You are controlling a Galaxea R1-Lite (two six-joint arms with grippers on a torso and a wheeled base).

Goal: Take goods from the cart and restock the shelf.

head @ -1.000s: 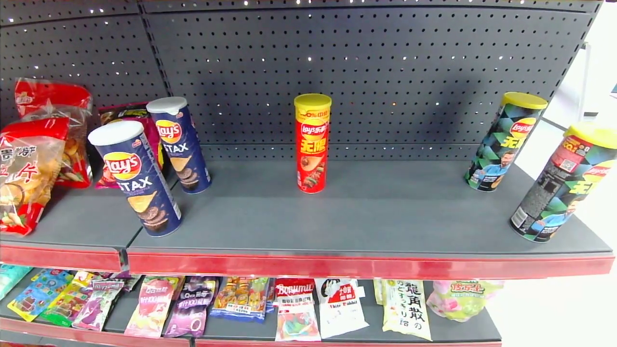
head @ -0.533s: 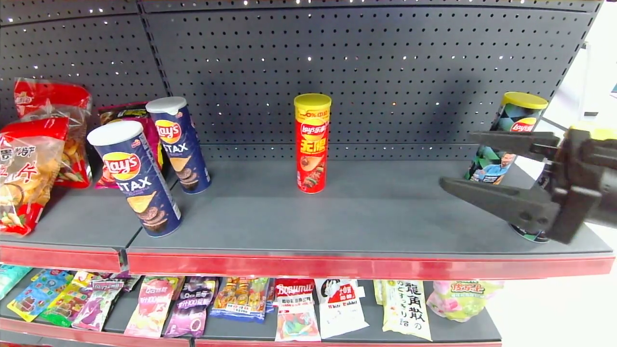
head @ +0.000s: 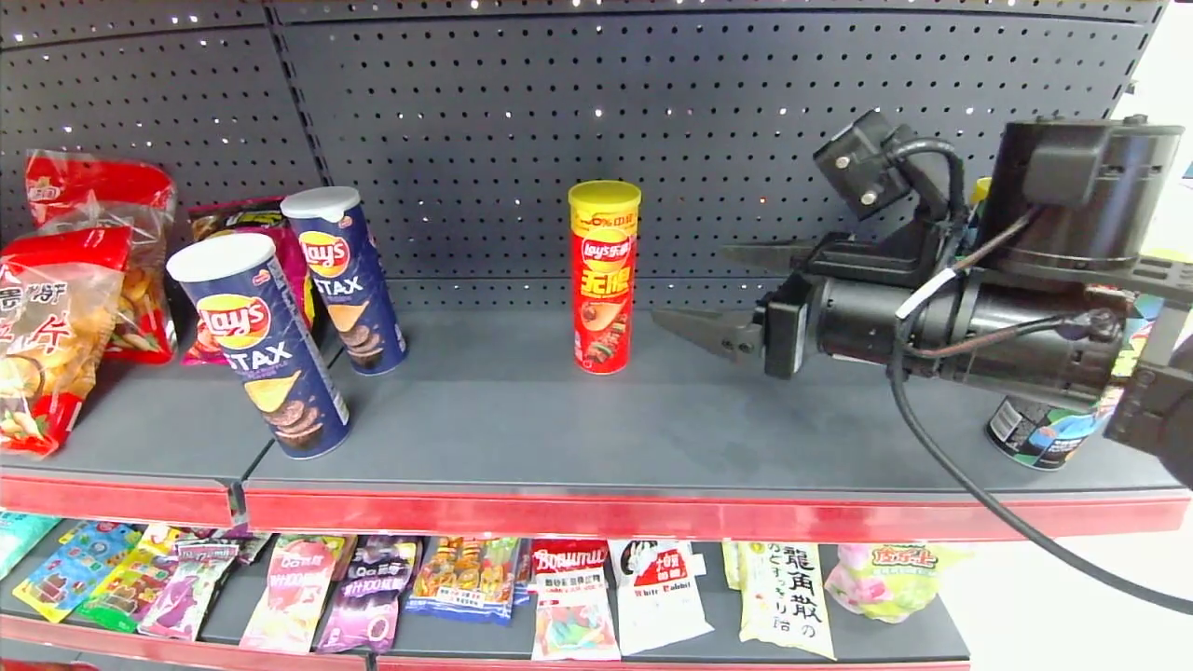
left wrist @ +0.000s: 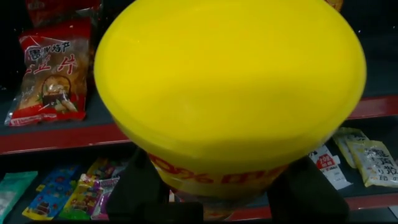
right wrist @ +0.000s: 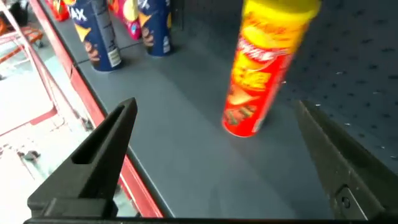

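on the shelf [head: 522, 410] the cans carry round logos and large lettering. the red can [head: 604, 278] has yellow characters down its front and a yellow lid, and stands upright at the centre of the head view, close to the pegboard [head: 596, 102].

the right gripper [head: 694, 284] comes in from the right of the frame, just beside that can and not touching it. its fingers are spread wide with nothing between them.

the left gripper [left wrist: 224, 202] has its dark fingers closed on either side of a held can [left wrist: 230, 87]. the can's yellow lid covers most of the left wrist view, with a red band of print below it, partly cut off.

there are two blue cans [head: 266, 345] with white lids at centre left, one behind the other. a patterned can [head: 1035, 433] at lower right shows its base and bits of its upper side and yellow lid, with the arm covering the rest.

three snack bags [head: 61, 335] sit at far left, and the one behind the blue cans is mostly hidden. the small packets [head: 573, 596] on the lower tier overlap too much to count.
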